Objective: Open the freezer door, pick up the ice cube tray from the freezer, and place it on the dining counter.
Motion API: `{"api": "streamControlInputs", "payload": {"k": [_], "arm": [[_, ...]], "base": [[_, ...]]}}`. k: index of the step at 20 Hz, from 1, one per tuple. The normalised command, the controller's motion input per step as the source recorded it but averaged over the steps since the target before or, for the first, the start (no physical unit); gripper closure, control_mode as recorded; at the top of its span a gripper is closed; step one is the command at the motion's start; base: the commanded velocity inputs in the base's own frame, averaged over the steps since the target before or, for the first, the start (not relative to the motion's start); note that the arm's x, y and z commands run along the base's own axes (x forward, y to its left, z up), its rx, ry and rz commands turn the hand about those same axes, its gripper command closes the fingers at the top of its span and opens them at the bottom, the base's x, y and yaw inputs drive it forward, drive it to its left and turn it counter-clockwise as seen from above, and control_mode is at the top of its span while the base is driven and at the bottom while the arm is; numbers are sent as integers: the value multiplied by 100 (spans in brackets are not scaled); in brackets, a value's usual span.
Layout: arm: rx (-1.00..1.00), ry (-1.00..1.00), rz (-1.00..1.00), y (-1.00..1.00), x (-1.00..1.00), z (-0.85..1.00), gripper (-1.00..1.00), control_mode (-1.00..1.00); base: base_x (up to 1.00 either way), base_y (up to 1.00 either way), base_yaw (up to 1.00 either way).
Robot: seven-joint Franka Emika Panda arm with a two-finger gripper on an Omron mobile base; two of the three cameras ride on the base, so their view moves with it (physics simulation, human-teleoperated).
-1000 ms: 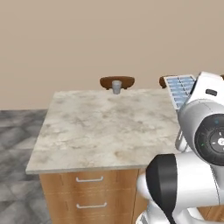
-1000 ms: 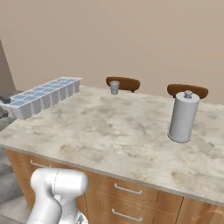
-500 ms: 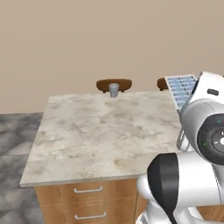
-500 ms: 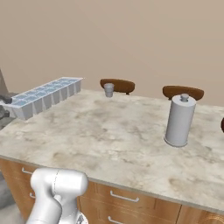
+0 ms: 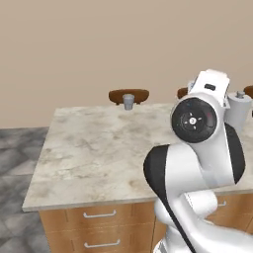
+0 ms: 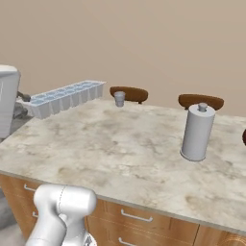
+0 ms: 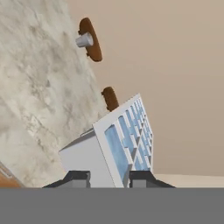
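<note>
In the right base view, at the far left, the gripper (image 6: 21,98) holds one ice cube tray (image 6: 66,97) by its short end, and the tray hangs in the air over the left edge of the dining counter (image 6: 120,149), not resting on it. The hand view shows the two fingertips (image 7: 76,178) pressed on either side of that end of the tray (image 7: 118,144). On the counter, one small grey cup (image 6: 119,99) stands near the far edge. Further right stands one tall grey canister (image 6: 197,132). Behind the counter, three brown chair backs (image 6: 129,93) are visible. Below the stone top are wooden drawers (image 6: 129,218) with silver handles.
</note>
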Motion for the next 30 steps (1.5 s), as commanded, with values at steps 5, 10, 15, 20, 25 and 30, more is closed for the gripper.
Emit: {"api": "streamControlInputs", "payload": {"k": [5, 10, 15, 20, 25, 30], "arm": [[4, 3, -13, 2, 65, 0, 100, -100], [10, 12, -5, 3, 38, -12, 100, -100], [10, 10, -1, 2, 40, -24, 100, -100], [7, 7, 0, 15, 57, -45, 100, -100], [10, 5, 0, 14, 54, -56, 100, -100], [11, 3, 0, 1, 43, -44, 100, -100]], "base": [[0, 0, 0], [0, 0, 0], [0, 0, 0], [0, 0, 0], [0, 0, 0], [0, 0, 0]]}}
